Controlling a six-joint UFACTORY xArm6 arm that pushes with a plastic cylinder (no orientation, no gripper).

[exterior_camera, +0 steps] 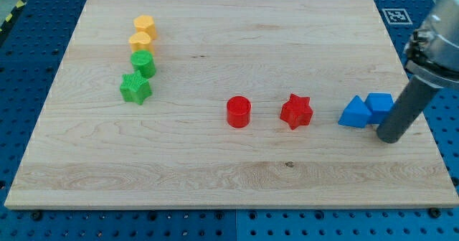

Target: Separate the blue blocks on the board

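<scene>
tip [391,139] of my rod, no jaws, grasping nothing, standing at the view's right just beside the blue cube [380,105], contact uncertain. blue triangular block [354,113] touches the cube's left side. likely risk: a push toward the view's left would slide both blues together, unseparated, toward the red star [296,111]. red cylinder [239,112] farther left; green and yellow blocks well apart on the board [215,176].

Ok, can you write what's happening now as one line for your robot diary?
goal: separate blues | my tip: beside blue cube, view's right | blue triangle: touching cube | reds, greens, yellows: apart
</scene>
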